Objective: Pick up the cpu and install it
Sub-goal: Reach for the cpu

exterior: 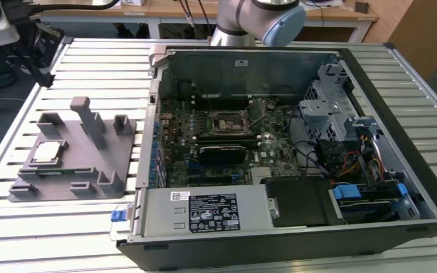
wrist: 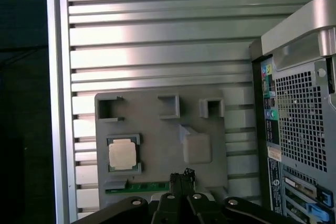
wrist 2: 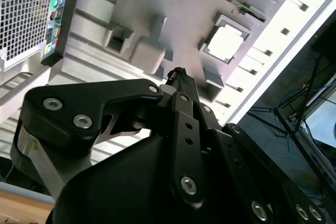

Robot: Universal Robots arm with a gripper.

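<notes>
The counter (exterior: 89,62) is silver metal, ribbed in long parallel slats. At the exterior view's left, a plain mid-grey holder block (exterior: 89,165) carries the cpu (exterior: 48,151), silvery-grey on top with a green rim in the first wrist view (wrist: 123,155). The computer case (exterior: 279,250) is black outside and grey within, around a dark green circuit board (exterior: 203,122). It has a white label (exterior: 211,211) and a blue clip (exterior: 120,215). Its rear grille (wrist: 304,119) is a grey dotted mesh. The tool (wrist: 181,177) is matte black with silver screws.
</notes>
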